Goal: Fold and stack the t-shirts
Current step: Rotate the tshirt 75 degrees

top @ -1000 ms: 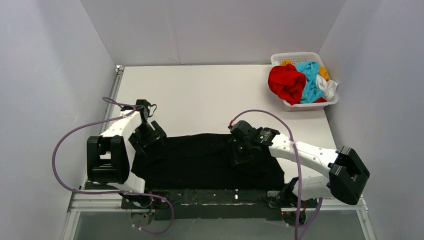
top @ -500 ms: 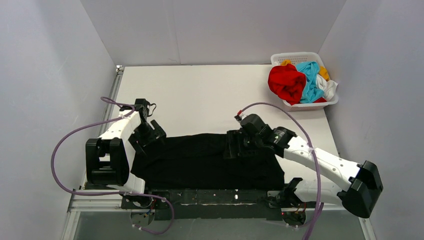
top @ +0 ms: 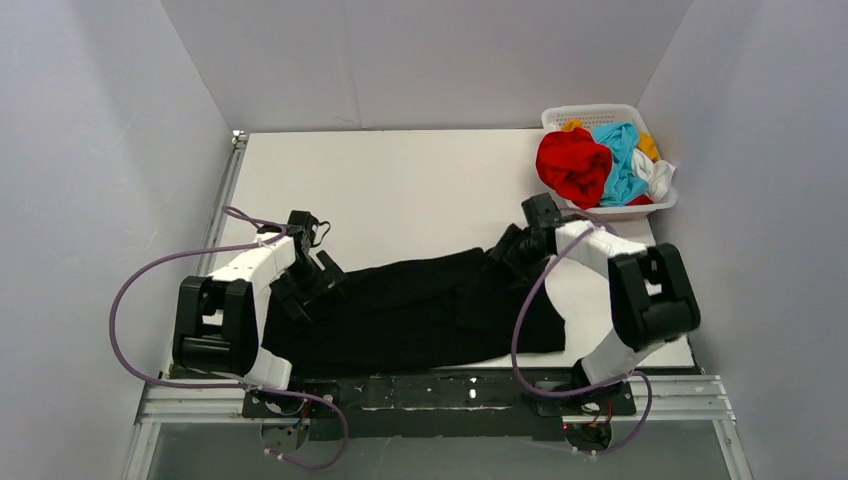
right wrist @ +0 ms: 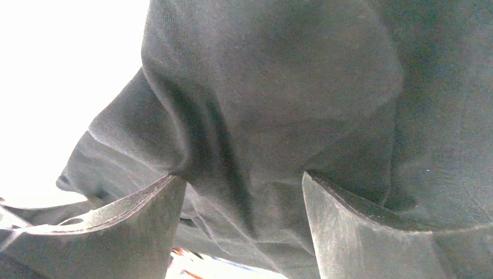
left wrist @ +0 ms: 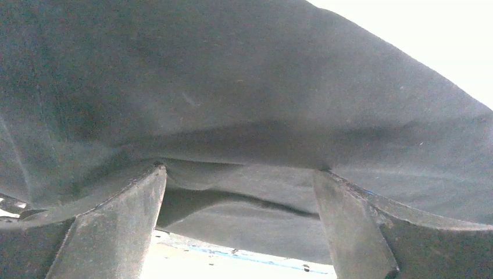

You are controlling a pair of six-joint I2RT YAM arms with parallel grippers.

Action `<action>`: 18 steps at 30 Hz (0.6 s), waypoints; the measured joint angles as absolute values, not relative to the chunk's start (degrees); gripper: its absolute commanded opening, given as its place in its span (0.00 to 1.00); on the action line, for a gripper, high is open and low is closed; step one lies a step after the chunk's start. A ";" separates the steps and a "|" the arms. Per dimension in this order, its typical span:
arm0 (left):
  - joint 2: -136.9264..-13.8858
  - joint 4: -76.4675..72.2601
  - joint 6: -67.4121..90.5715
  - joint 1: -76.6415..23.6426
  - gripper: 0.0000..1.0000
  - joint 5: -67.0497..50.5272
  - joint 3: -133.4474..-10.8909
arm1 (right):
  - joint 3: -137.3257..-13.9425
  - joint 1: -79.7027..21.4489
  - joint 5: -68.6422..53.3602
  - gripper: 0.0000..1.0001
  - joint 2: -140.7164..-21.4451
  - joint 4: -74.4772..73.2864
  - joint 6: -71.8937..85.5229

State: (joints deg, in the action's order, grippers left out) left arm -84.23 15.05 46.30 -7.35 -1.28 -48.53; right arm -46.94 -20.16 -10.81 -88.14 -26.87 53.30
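Your left gripper (top: 305, 285) sat at the left end of the black t-shirt (top: 410, 310), fingers spread wide with cloth lying slack across them (nothing pinched, as far as the wrist view showed). Your right gripper (top: 512, 255) was at the shirt's far right corner, jaws also apart, a rumpled fold between them. The shirt lay along the near edge of the tabletop (top: 400, 180). The red t-shirt (top: 572, 165), light blue t-shirt (top: 620, 160), white t-shirt (top: 660, 178) and orange-yellow t-shirt (top: 650, 146) were heaped in the white basket (top: 600, 112) at the far right.
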 measured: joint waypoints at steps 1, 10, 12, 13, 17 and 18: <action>-84.82 15.03 46.30 -7.35 0.98 -0.99 -48.69 | -50.76 -18.50 -11.94 0.81 -91.92 -26.83 53.01; -85.23 14.63 49.10 -9.89 0.98 -2.57 -49.65 | -87.35 -15.70 -10.98 0.79 -119.74 -25.65 46.81; -85.23 14.17 50.59 -12.58 0.98 -3.31 -49.32 | -97.62 -15.77 -10.87 0.79 -126.50 -25.54 45.54; -85.21 13.89 51.35 -14.06 0.98 -3.62 -48.93 | -102.61 -15.79 -11.18 0.79 -129.71 -25.63 44.97; -84.38 12.91 55.46 -22.46 0.98 -4.45 -45.98 | -120.90 -15.90 -13.43 0.79 -141.18 -27.18 44.51; -83.88 12.49 56.86 -25.36 0.98 -4.45 -45.01 | -124.20 -16.03 -14.39 0.79 -143.39 -27.24 44.62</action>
State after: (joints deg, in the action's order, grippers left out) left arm -83.88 12.49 56.86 -25.36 -4.45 -45.01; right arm -124.20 -16.03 -14.39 -143.39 -27.24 44.62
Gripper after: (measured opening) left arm 0.981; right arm 0.793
